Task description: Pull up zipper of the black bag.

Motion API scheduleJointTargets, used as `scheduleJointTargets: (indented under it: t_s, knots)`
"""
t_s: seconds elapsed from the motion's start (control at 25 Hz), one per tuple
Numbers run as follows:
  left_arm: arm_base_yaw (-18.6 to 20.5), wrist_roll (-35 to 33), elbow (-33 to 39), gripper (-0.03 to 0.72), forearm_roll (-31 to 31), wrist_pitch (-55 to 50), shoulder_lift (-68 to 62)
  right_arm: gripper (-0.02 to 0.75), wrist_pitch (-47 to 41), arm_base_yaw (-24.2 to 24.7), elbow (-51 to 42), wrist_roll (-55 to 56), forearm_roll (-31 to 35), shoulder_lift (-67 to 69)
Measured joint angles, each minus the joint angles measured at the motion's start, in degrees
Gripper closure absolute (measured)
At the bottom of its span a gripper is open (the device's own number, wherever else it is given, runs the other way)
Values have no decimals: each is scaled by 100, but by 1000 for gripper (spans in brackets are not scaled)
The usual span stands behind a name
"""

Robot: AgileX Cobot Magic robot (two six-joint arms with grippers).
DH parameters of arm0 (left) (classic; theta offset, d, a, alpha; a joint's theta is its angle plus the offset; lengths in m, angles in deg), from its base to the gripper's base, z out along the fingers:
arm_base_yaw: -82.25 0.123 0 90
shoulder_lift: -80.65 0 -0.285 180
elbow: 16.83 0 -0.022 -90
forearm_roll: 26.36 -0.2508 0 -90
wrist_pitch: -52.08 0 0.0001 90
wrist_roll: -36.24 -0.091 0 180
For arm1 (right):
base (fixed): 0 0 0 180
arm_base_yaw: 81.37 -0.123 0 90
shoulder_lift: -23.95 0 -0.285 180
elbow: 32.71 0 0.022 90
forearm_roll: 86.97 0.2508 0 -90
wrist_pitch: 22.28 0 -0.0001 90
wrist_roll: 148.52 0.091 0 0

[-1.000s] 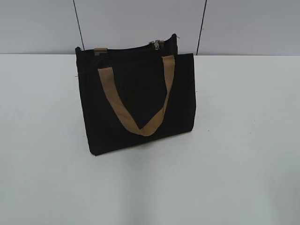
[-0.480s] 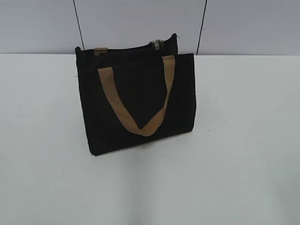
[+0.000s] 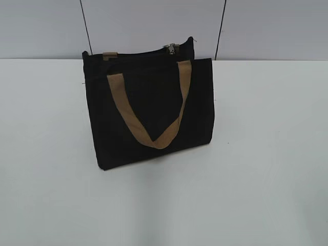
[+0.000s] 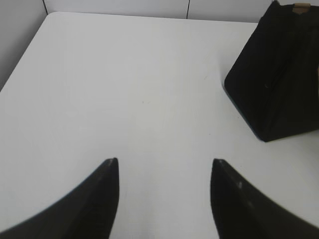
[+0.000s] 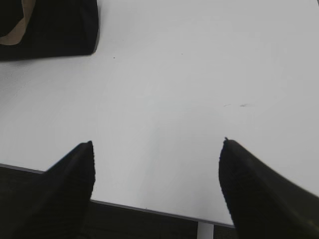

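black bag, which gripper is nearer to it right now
Left, by a small margin, as a judgement. The left gripper is open over bare table with the black bag up and to its right. The right gripper is open near the table's front edge, bag far upper left.

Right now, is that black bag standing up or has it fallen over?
Standing up. The black bag rests on its base on the white table, with its zipper on top and one tan handle hanging down its front.

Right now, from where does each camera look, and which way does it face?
Exterior: in front of the table, slanting down at the black bag; no arm shows.
Left wrist: over the table, open left gripper below, bag at right.
Right wrist: above the near table edge, open right gripper, bag corner top left.
All three share the bag.
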Motion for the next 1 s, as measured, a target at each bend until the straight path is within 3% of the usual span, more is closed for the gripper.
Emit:
scheduleJointTargets:
  t_s: [0.76,1.0]
  knots:
    - [0,0,0,272,0,0,0,149,1,0,0,0,6,0]
    - [323,0,0,273,0,0,0,149,1,0,0,2,6,0]
